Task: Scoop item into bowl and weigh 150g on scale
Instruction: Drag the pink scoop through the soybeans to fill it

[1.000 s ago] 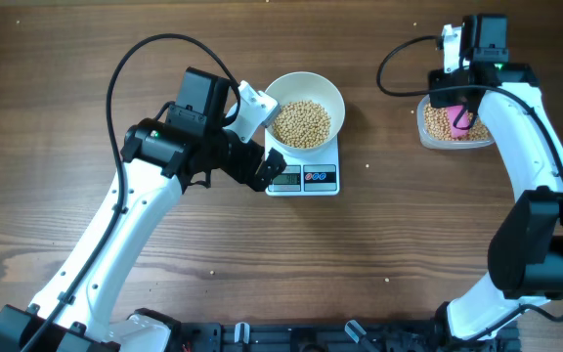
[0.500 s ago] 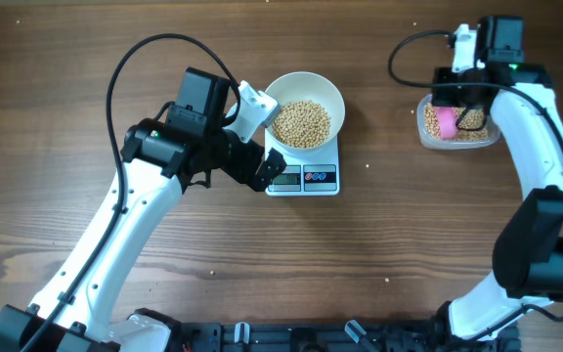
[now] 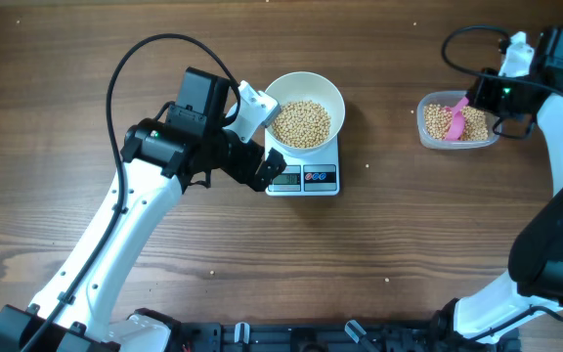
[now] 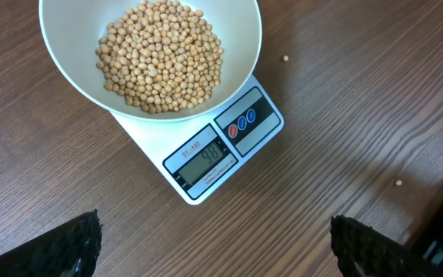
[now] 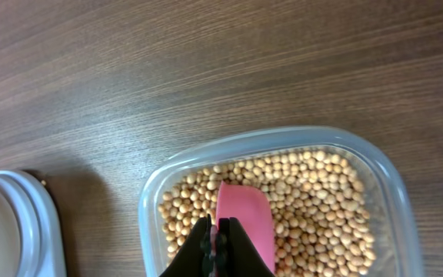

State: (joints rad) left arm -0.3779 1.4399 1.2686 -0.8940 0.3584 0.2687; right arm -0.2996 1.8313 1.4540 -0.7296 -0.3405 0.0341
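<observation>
Right gripper (image 5: 220,240), jaws clamped on the pink plastic scoop (image 5: 244,217) in the clear plastic tub (image 5: 283,139) of round tan-yellow beans (image 5: 318,200): load it full, lift level. Left gripper (image 4: 218,250) jaws gape, empty.

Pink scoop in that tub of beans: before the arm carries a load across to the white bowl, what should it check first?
1. Grip: right jaws closed on the scoop. Ok.
2. Load: the scoop lies on the beans in the tub, with none showing on it. Not ok.
3. Bowl seated on the scale. Ok.
4. Weight so far: the display digits are too blurred to read surely. Cannot tell.
5. Left jaws wide open, clear of bowl and scale in the wrist view. Ok.
</observation>
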